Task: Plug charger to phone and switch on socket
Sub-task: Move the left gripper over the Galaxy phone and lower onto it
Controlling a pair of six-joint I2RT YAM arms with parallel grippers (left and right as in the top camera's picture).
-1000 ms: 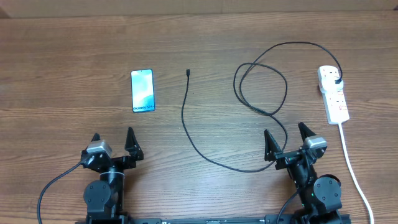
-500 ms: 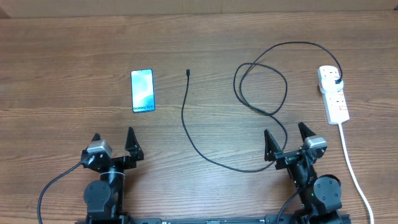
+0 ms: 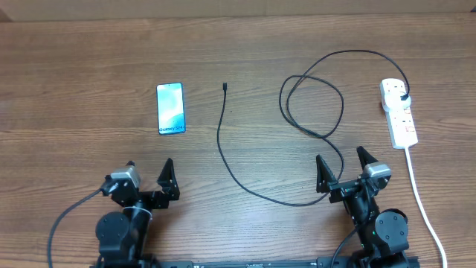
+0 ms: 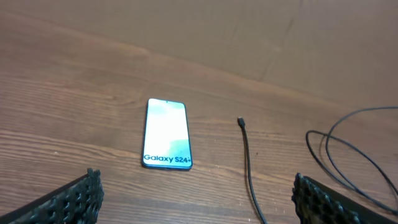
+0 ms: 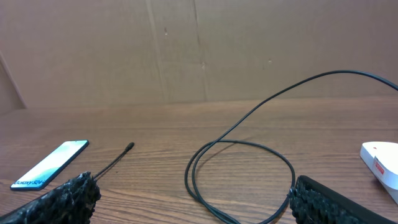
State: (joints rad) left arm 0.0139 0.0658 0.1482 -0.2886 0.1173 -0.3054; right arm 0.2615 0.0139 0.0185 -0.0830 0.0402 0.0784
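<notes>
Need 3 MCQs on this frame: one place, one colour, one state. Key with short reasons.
1. Relative to the phone, the free end of the black cable lies:
A) plugged into it
B) to its right, apart from it
C) on top of it

2. The power strip is:
A) black
B) white
C) blue

3. The left gripper and right gripper are:
A) both open, gripping nothing
B) both shut, empty
C) both shut on the cable

Key:
1 B, a clear gap shows between tip and phone.
2 B, white body with red marks.
3 A, fingers are spread wide in both wrist views.
</notes>
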